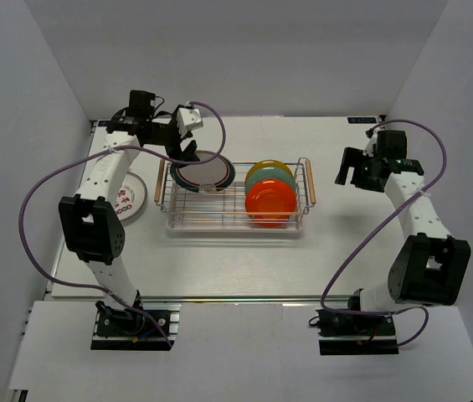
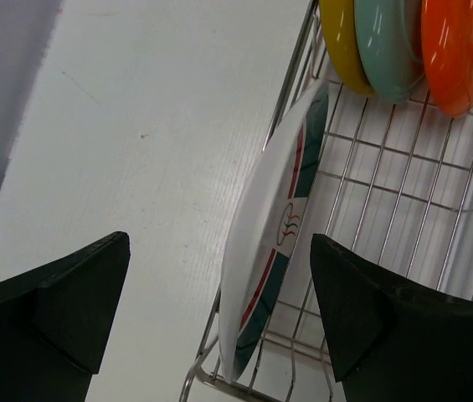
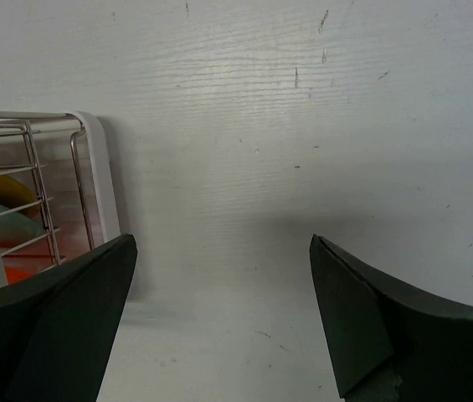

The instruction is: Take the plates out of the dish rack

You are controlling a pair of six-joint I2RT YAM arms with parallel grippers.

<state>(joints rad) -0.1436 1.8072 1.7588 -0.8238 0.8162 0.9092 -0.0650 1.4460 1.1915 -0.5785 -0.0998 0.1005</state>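
Four plates (image 1: 269, 201) seen stood in dish rack (image 1: 219, 221), mid-frame | left tool (image 2: 219, 241), right tool (image 3: 219, 241) spread wide, nothing gripped

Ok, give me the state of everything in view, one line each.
Rack: holds four plates.
Leaning printed plate: tilted, in the rack's left end.
Second printed plate: flat on the table, out of the rack.
Yellow plate: on edge, racked.
Teal plate: on edge, racked.
Orange plate: on edge, racked.
Left tool: open, by the leaning plate.
Right tool: open, empty.

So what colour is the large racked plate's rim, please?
The plate's rim is dark green; left wrist view.
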